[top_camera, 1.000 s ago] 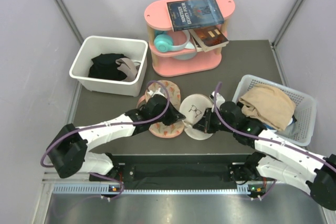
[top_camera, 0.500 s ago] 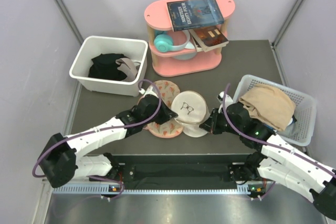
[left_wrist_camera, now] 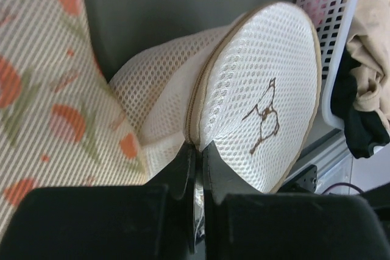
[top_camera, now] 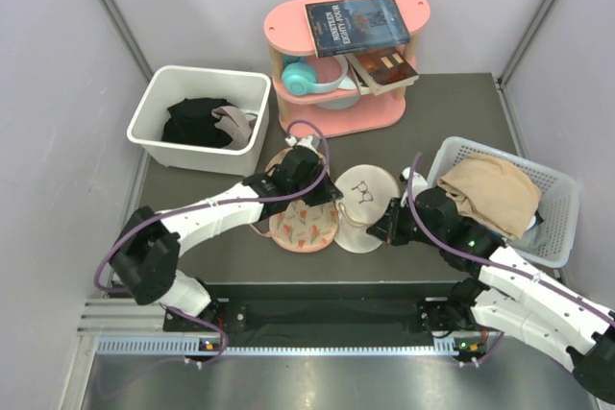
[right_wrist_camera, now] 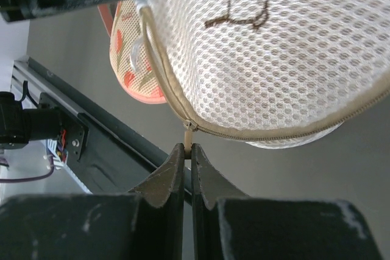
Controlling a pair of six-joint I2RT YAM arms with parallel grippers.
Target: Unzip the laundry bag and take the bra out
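Looking from the top, the bag (top_camera: pixel 363 194) sits on the table (top_camera: pixel 442 112) near the front, right against the floral piece (top_camera: pixel 300 229), with an arm on each side. Can't make out what's pinched though?

— Wrist cams show it. The left gripper (left_wrist_camera: pixel 196 150) is clamped tight on the bag's rim seam, with the mesh disc tilted up. The right gripper (right_wrist_camera: pixel 188 148) is closed on the little beige zip pull (right_wrist_camera: pixel 189 133).

— And the zip?

— Looks shut on one side of the slider. Other side, can't tell.
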